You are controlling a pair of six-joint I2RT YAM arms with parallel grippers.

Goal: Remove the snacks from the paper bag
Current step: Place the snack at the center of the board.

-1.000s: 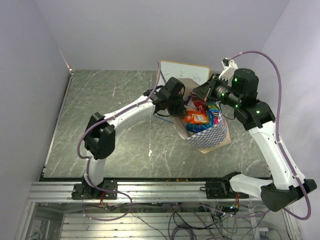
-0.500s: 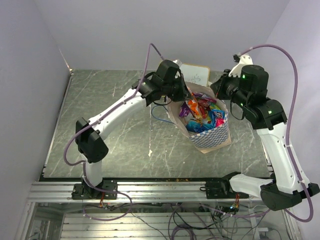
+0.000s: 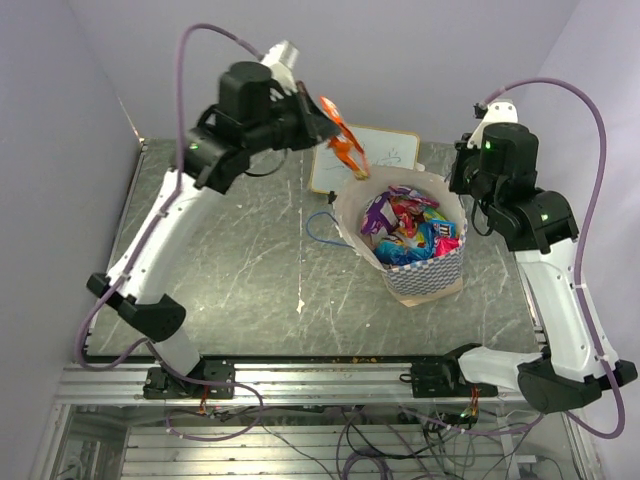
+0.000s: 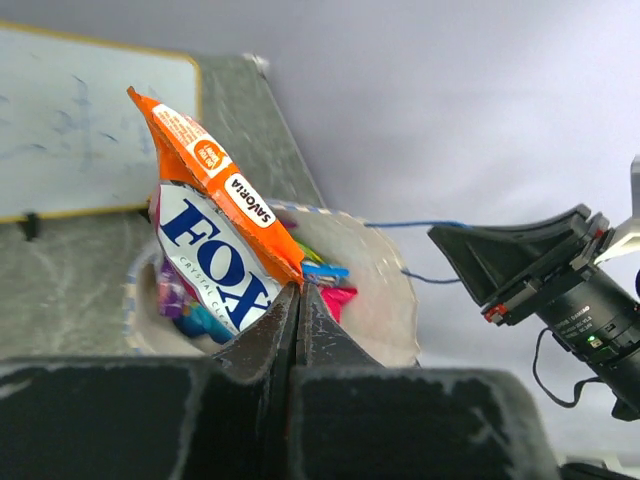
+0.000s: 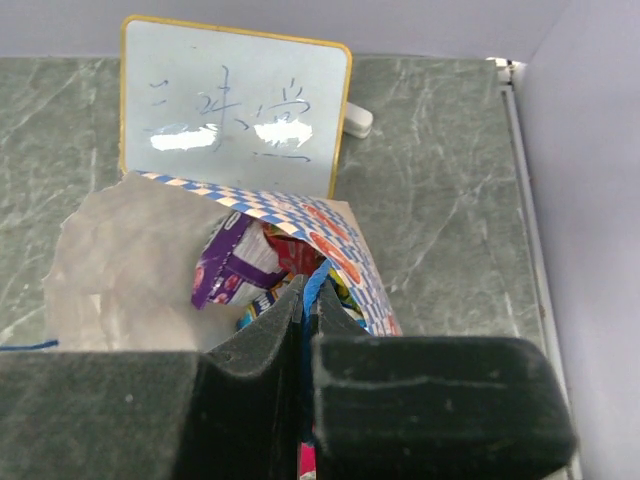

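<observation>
orange packet [image 4: 215, 240] hangs above the bag [image 3: 425, 275]
left gripper [image 4: 298, 305] clamped on its upper end; right gripper [image 5: 305, 300] pinched shut on the bag's handle; bag upright near the table's [image 3: 230, 260] far edge.

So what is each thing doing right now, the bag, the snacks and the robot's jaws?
Paper bag: upright, top open, not emptied.
Orange packet: out of the bag, hanging in the air.
Other packets: inside the bag.
Left jaws: shut on the orange packet.
Right jaws: shut on the bag's handle.
Whiteboard: scribbled on, behind the bag.
</observation>
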